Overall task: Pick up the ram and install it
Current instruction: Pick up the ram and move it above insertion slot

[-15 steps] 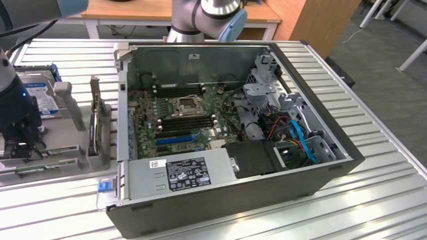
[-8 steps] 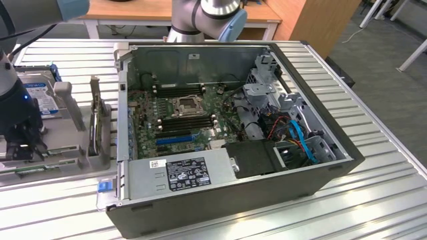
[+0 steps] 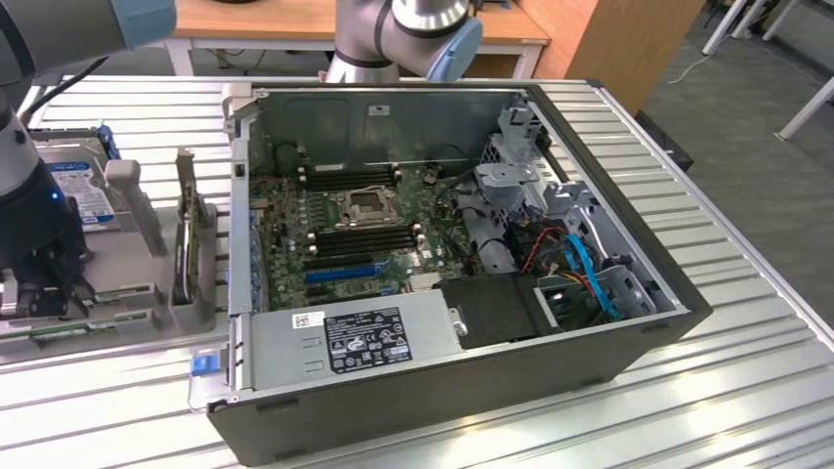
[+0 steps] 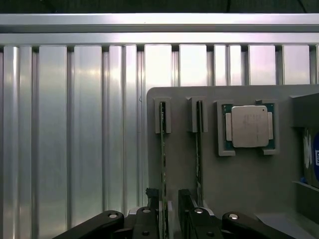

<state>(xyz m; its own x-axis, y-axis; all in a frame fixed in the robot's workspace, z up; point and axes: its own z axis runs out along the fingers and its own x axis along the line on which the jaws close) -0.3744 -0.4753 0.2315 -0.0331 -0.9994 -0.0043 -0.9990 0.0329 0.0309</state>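
Note:
The ram (image 4: 163, 149) is a thin green stick standing on edge in a slot of a grey holder (image 4: 234, 189), with a second stick (image 4: 199, 149) beside it. My gripper (image 4: 168, 195) is open and straddles the near end of the first stick, one finger on each side, with gaps to the board. In the exterior view my gripper (image 3: 46, 298) hangs low over the holder at the exterior view's left, just above a green ram (image 3: 59, 330). The open computer case (image 3: 626, 322) lies on its side, with black memory slots (image 3: 367, 239) by the processor socket (image 3: 361, 205).
A silver processor chip (image 4: 247, 126) sits in the holder beside the sticks. A hard drive (image 3: 72, 186) with a blue-white label stands further back. A thin upright dark board (image 3: 195, 249) stands between holder and case. The slatted metal table (image 3: 729, 391) surrounds everything.

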